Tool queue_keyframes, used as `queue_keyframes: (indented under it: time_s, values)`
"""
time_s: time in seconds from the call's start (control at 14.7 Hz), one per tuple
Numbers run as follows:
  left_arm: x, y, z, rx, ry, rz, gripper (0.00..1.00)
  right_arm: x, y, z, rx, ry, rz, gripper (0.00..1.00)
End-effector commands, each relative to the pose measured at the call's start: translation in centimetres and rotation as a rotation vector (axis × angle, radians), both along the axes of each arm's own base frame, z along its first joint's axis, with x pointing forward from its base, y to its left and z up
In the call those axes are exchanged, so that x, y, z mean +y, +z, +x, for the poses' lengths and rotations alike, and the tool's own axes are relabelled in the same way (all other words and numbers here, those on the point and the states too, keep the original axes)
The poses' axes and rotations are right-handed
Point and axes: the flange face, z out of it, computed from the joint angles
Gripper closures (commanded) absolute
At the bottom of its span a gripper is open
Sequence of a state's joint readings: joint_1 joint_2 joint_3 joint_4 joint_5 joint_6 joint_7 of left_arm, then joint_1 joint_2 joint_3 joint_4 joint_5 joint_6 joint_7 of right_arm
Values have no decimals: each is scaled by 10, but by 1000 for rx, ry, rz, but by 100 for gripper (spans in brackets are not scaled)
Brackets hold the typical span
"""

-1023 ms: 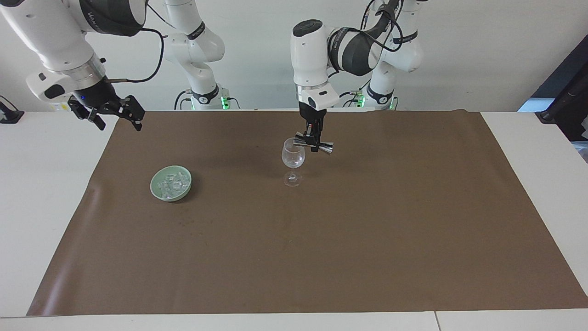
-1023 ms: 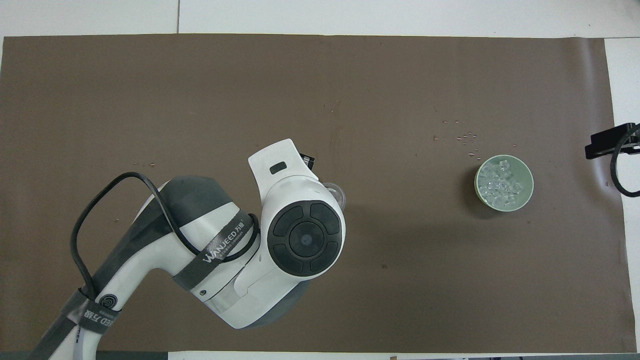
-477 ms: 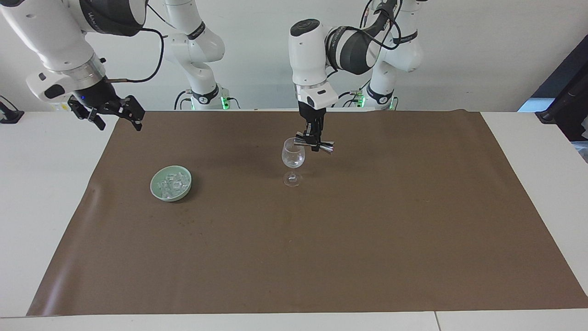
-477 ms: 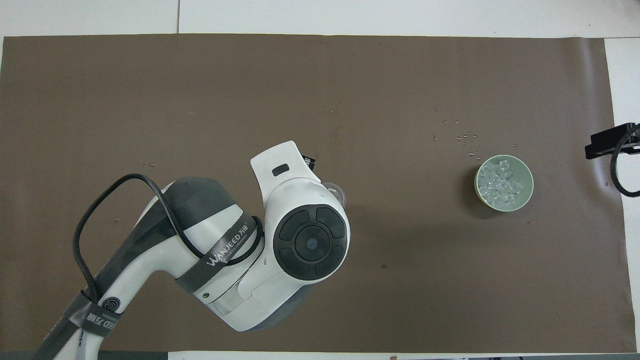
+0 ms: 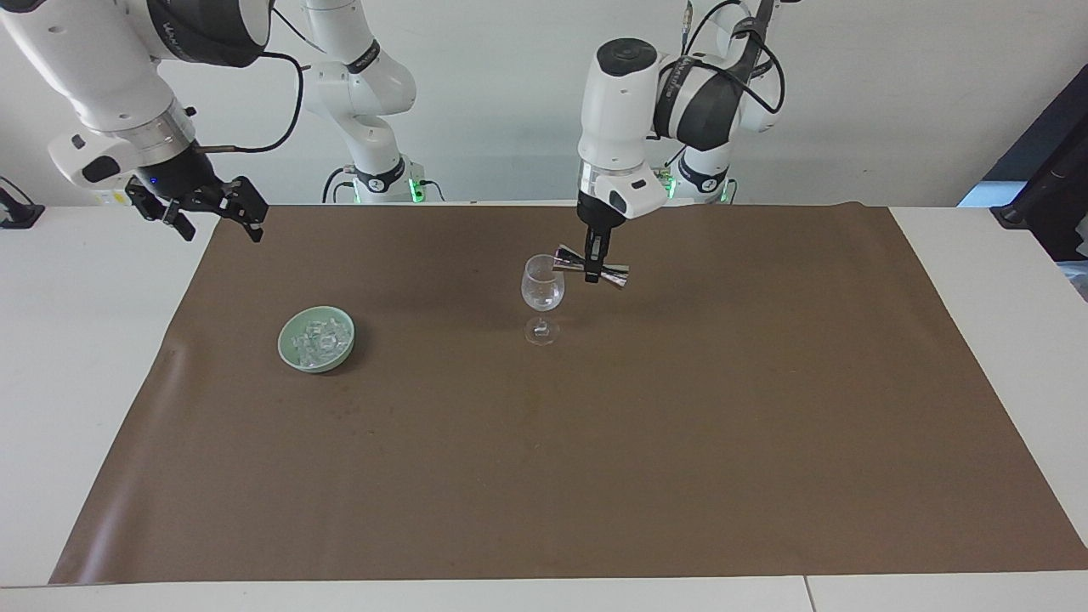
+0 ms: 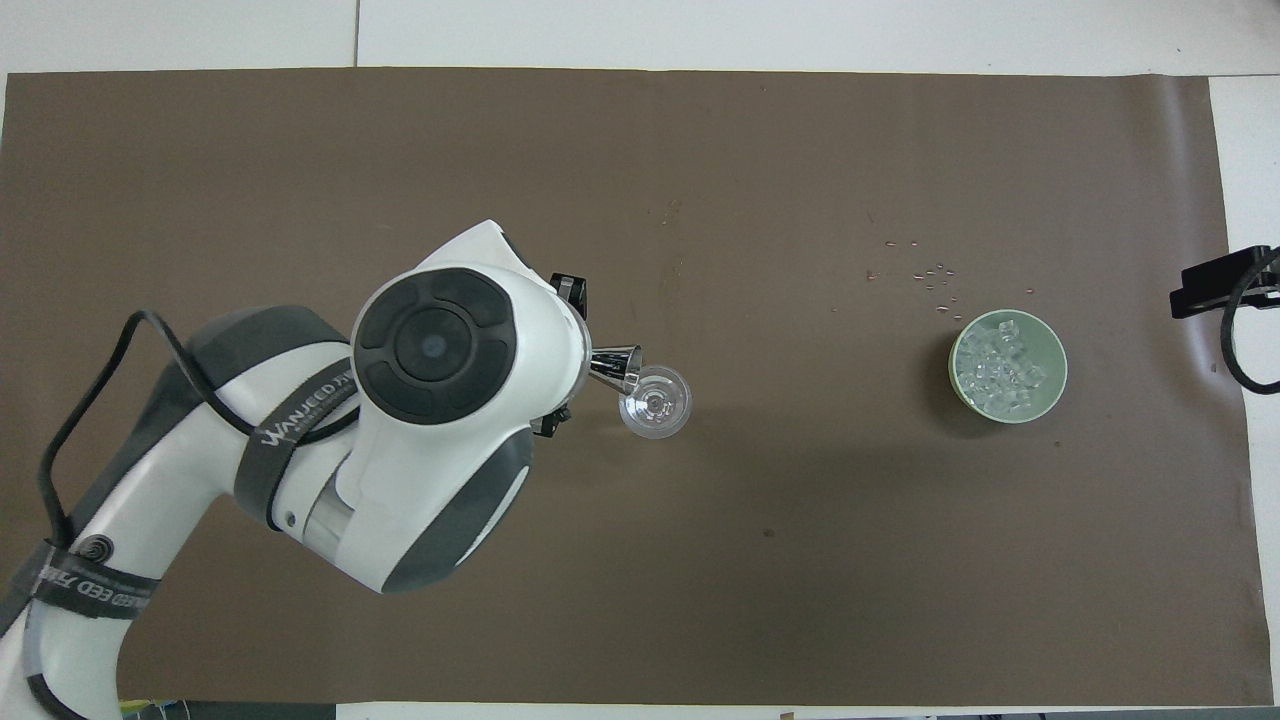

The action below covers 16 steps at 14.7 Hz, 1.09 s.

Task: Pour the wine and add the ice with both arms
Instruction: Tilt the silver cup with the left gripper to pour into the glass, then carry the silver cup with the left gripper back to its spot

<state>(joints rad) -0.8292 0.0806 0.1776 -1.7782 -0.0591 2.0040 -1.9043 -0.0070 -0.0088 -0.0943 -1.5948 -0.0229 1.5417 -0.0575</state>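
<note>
The ice (image 5: 319, 340), a heap of small clear, whitish cubes, lies in a pale green bowl (image 5: 289, 353) on a brown mat (image 5: 595, 442) toward the right arm's end of the white worktop (image 5: 85, 357), before a plain pale wall. Well apart from it, near the mat's middle, an upright clear wine glass (image 5: 542, 293) stands with something small and clear at the bottom of its bowl. Beside the rim, the left end effector (image 5: 596, 274) is clamped on a silver double-cone jigger (image 5: 592, 266) lying on its side, one mouth toward the glass. Half a second earlier that arm stood closer over the glass; it has since swung toward its own end of the worktop, uncovering the glass from above. The right end effector (image 5: 208, 212), fingers apart and empty, has not moved, waiting over the mat's edge at its arm's end.
</note>
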Motion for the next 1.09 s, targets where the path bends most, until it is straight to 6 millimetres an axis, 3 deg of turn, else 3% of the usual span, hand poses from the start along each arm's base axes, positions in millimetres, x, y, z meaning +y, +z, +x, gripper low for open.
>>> queue_keyframes:
  time_s: [0.0, 0.27, 0.48, 0.75, 1.02]
  values:
    - [44, 19, 21, 67, -16, -143, 100, -2, 1, -5, -8, 12, 18, 0]
    - [127, 6, 44, 188, -26, -373, 100, -2, 1, -5, -8, 12, 18, 0]
    - [174, -9, 49, 167, 19, -469, 100, -2, 1, -5, -8, 12, 18, 0]
    - [276, -51, 63, 164, 164, -710, 100, -2, 1, -5, -8, 12, 18, 0]
    - [347, -93, 79, 169, 261, -870, 100, -2, 1, -5, -8, 12, 18, 0]
